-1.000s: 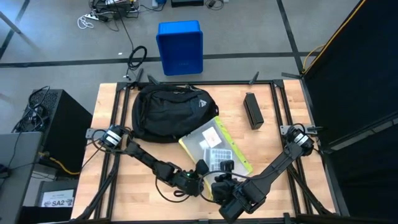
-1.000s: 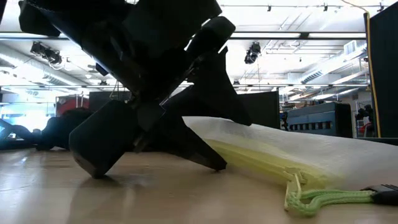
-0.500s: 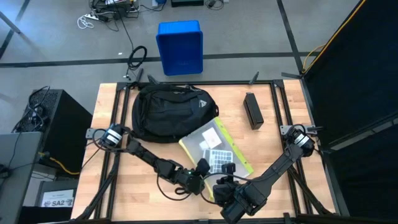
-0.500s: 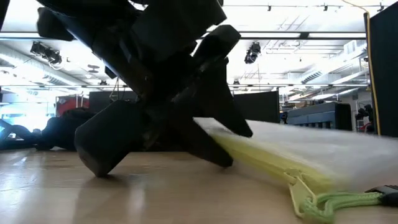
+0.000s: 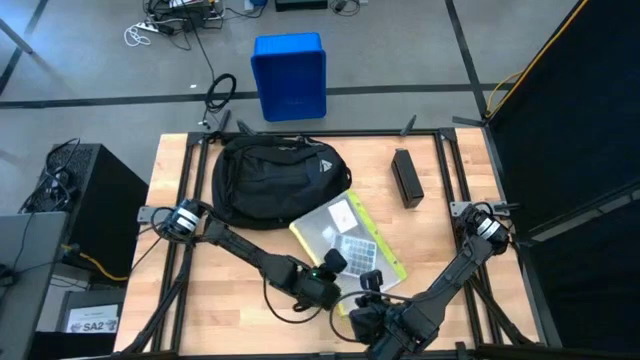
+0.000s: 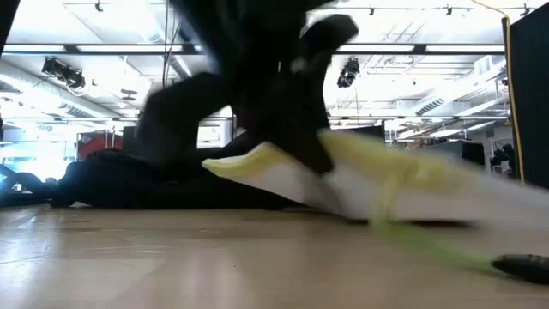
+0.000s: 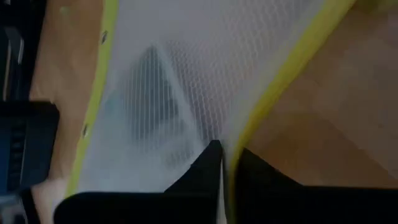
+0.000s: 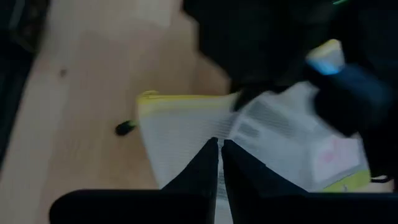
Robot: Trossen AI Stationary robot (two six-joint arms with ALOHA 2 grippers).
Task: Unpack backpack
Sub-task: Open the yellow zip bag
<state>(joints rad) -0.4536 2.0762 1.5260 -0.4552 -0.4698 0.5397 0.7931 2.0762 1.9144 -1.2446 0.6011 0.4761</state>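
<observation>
The left pincer has just closed: a second ago its fingers stood apart over the near-left edge of the mesh pouch, and now they are together, pinching that yellow-trimmed edge. The left wrist view shows the two dark fingers meeting on the yellow border with white mesh spreading beyond them. In the low view the pouch, which lay flat a moment ago, is tilted, its near-left corner raised off the tabletop, so the lift seems to have begun.

The right pincer sits just beside it at the near edge of the tabletop, fingers together as they were before. Its wrist view shows the closed tips pointing at the pouch's edge, but I cannot tell whether any fabric is caught between them.

The backpack lies on the far-left part of the tabletop, rounded and slumped, its pale triangular logo facing up. The pouch's far corner touches or slightly overlaps its near-right side. A black rectangular case lies apart on the far right, and a blue bin stands on the floor beyond the tabletop.

In my judgement the pouch is already out of the backpack and is now being gripped for moving aside. Whether more remains inside cannot be seen.
</observation>
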